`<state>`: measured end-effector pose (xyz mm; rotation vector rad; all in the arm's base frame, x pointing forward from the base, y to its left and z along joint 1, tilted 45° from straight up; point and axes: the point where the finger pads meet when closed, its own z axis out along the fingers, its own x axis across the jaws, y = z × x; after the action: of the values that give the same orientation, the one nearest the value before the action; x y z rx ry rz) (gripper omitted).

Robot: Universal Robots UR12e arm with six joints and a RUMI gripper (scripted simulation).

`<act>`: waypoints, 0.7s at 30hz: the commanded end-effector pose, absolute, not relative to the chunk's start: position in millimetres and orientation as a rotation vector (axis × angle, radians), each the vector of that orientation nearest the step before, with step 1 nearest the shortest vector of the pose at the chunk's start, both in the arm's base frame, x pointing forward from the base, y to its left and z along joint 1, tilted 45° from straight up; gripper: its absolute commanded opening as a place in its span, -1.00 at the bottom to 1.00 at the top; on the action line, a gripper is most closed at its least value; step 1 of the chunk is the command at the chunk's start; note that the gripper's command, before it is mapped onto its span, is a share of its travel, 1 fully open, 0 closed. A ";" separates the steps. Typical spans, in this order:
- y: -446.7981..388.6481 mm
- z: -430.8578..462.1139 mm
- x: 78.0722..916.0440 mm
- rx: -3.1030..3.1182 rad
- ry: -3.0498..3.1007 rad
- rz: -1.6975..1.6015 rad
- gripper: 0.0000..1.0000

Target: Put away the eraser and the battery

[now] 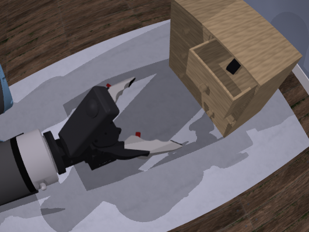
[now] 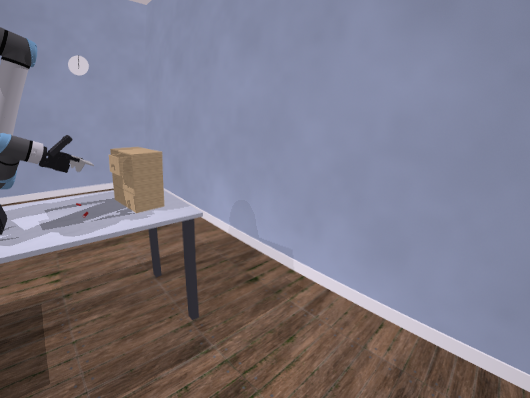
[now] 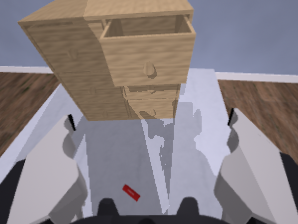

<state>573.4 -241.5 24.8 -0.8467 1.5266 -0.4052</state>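
The wooden chest (image 1: 262,44) (image 2: 147,180) (image 3: 60,40) stands upright. Its top right drawer (image 1: 198,68) (image 2: 114,162) (image 3: 175,57) is pulled out; the other drawers look shut. A small black block (image 1: 233,66), possibly the eraser, lies inside the open drawer toward the back. My gripper (image 1: 158,111) (image 2: 86,165) (image 3: 150,112) is wide open and empty, in front of the chest and above the table. A small red piece (image 1: 137,134) (image 2: 85,214) (image 3: 131,192) lies on the table below it; I cannot tell whether it is the AAA battery.
A second red piece (image 1: 108,85) (image 2: 78,204) lies on the table farther to the left as I face the drawers. The table (image 1: 221,189) (image 2: 180,214) ends a little beyond the chest's sides. A wall stands behind the chest.
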 end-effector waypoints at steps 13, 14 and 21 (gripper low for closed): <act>-239.5 24.4 574.4 -0.833 1.524 -0.420 1.00; -239.4 24.3 574.4 -0.832 1.524 -0.421 1.00; -238.9 24.2 574.4 -0.831 1.523 -0.422 1.00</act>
<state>574.1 -238.9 24.2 -0.8338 1.5232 -0.4178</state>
